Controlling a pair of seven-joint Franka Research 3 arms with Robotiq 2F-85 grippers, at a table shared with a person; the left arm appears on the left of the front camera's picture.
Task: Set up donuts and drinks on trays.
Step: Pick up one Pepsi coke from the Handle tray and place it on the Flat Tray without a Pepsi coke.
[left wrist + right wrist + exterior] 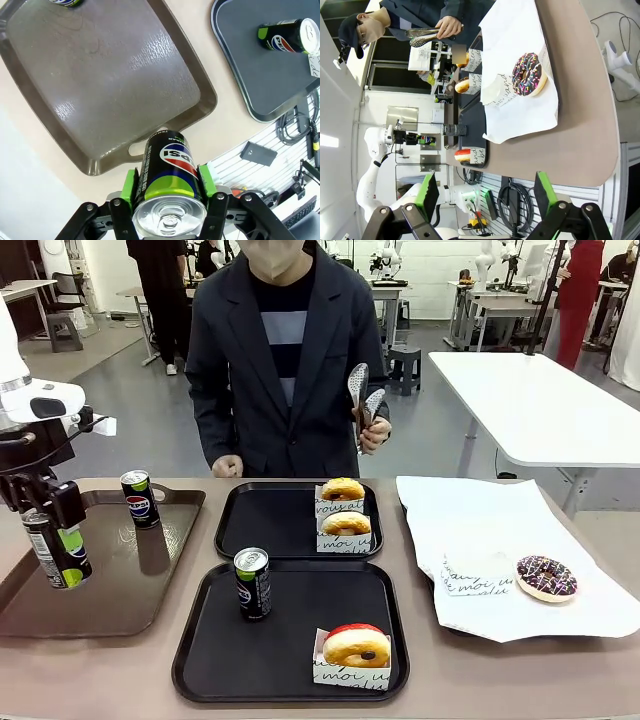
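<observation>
Can (57, 550) held upright, silver top up, in left gripper (50, 515); right gripper (486, 192) wide.

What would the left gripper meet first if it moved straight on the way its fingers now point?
The left gripper holds a Pepsi can ahead of it; that can would probably land first on the brown tray, near its handle cut-out, though depth is unclear.

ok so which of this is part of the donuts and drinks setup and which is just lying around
job: can in left end effector, can on near black tray, can on brown tray, four donuts, far black tray
lying about: brown tray itself, white paper, tongs, white table
</observation>
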